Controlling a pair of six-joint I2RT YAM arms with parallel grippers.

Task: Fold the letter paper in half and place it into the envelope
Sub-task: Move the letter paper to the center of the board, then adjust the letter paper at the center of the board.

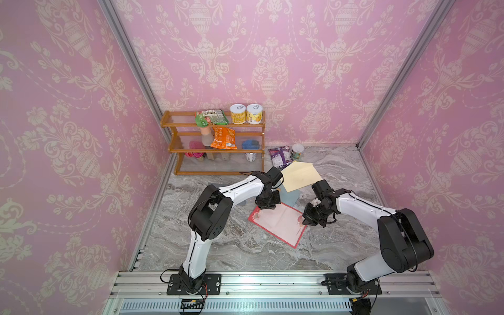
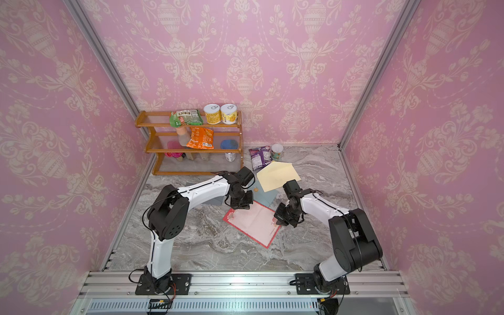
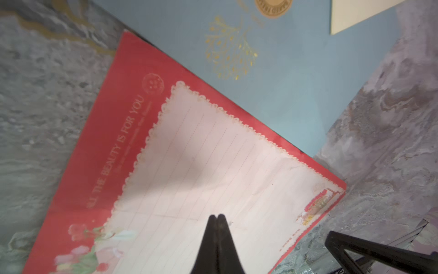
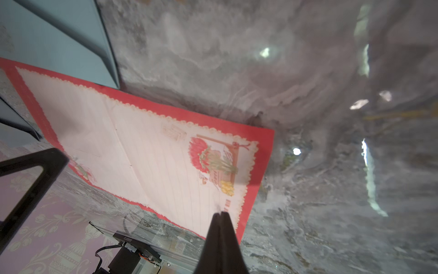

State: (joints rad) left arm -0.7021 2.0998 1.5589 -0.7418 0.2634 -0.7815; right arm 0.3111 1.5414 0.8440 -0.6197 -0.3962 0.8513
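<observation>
The grey marble table (image 1: 218,245) fills the floor of the cell, with a wooden shelf (image 1: 218,147) at its 11 o'clock corner. Both arms reach in from the 6 o'clock rail toward the middle.

The letter paper (image 1: 275,226), a lined sheet with a red border, lies unfolded near the table's centre in both top views (image 2: 252,226). Its long axis runs from about 10 o'clock to about 4 o'clock. An old crease crosses the sheet midway in the right wrist view. At 12 to 1 o'clock from the sheet lies a blue envelope (image 1: 290,196), touching it, with the sheet's far edge overlapping the envelope's near part. A cream envelope (image 1: 300,174) lies partly on the blue one, further toward 1 o'clock.

The left gripper (image 1: 264,207) is over the sheet's 10 o'clock end, and the right gripper (image 1: 306,222) is at the corner toward 3 o'clock, by the printed flower picture. Each is clenched, jaws pressed together, with the tips at the sheet's surface in the wrist views (image 3: 216,217) (image 4: 221,214). Whether either pinches any paper I cannot tell.

The fold likely turns on that long axis: one short end has to travel along it onto the other, and each arm already has its own end.
</observation>
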